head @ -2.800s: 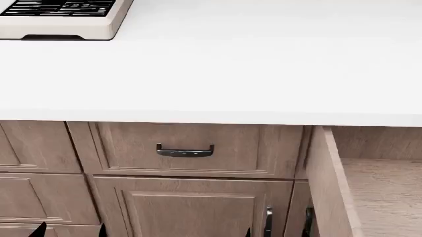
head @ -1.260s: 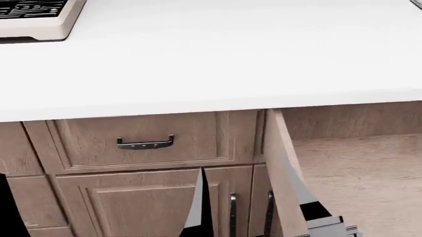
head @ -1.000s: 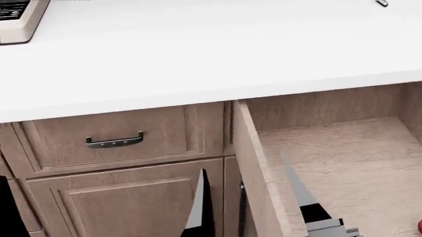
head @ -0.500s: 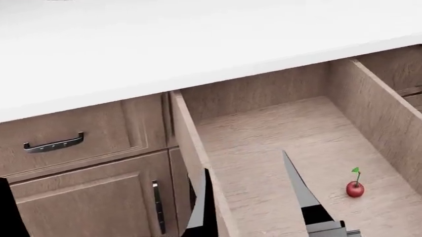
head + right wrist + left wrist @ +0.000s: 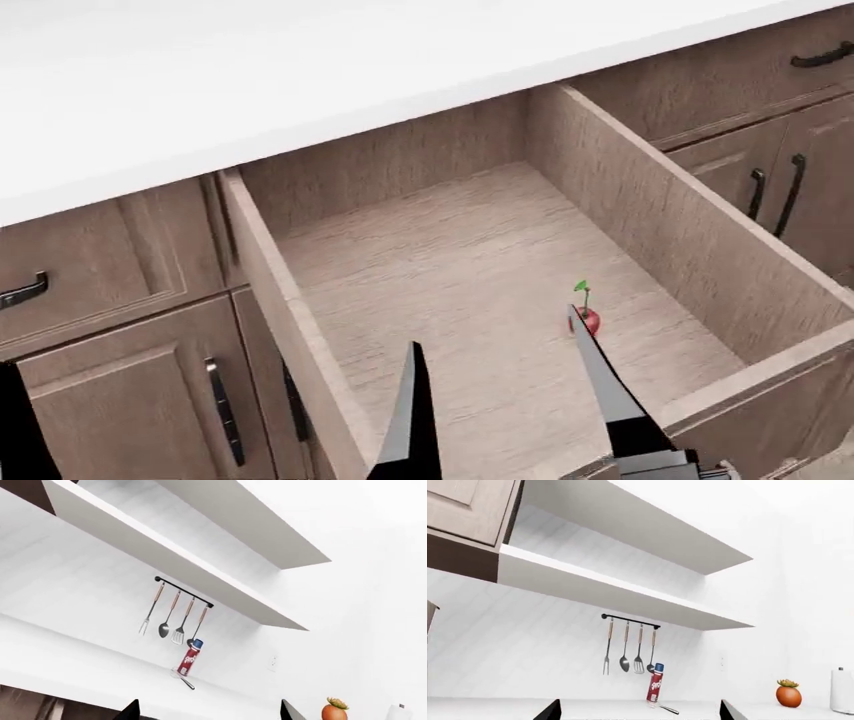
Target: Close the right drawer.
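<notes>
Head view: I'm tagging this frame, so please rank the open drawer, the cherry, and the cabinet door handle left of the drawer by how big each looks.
1. The open drawer, by far the largest.
2. The cabinet door handle, a slim dark bar.
3. The cherry, smallest, and partly hidden by a tool finger.

White countertop (image 5: 200, 70); utensil rail (image 5: 630, 621) on the wall; red bottle (image 5: 655, 682); orange pot plant (image 5: 788, 694).

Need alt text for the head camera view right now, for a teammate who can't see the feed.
The right drawer stands pulled far out under a white countertop, holding only a small cherry near its front right. The right gripper pokes in from the bottom edge, fingers spread apart, over the drawer's front. Closed cabinet doors and drawers with dark handles flank it.
</notes>
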